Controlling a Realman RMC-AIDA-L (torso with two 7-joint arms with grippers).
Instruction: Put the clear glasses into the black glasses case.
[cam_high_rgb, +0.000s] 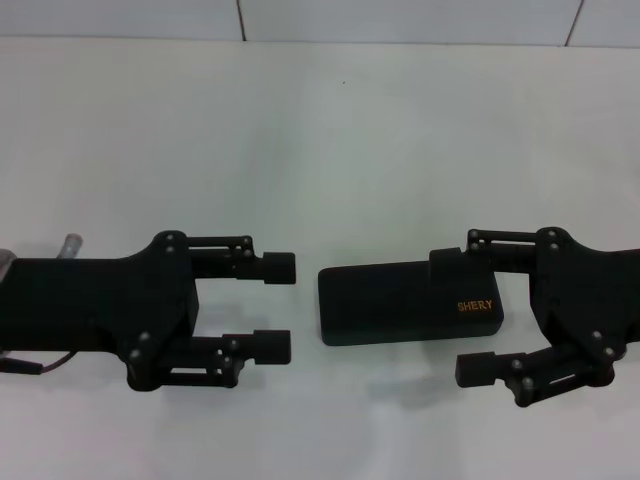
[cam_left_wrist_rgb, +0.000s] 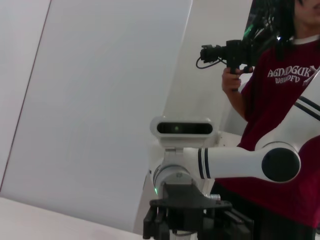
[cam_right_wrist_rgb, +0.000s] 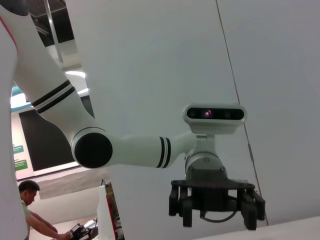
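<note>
Black glasses case (cam_high_rgb: 410, 302) lies shut near the worktop's (cam_high_rgb: 320, 130) front edge, right gripper (cam_high_rgb: 468, 312) high above its lettered end, fingers apart; left gripper (cam_high_rgb: 277, 307) waits alongside, fingers apart; no clear glasses are visible.

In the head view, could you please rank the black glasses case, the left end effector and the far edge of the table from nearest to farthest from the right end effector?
1. The black glasses case: lies closed between the two arms, its lettered end well below the open fingers of the right end effector.
2. The left end effector: open, just beyond the case's other end.
3. The table's far edge: well beyond both, along the wall.
</note>
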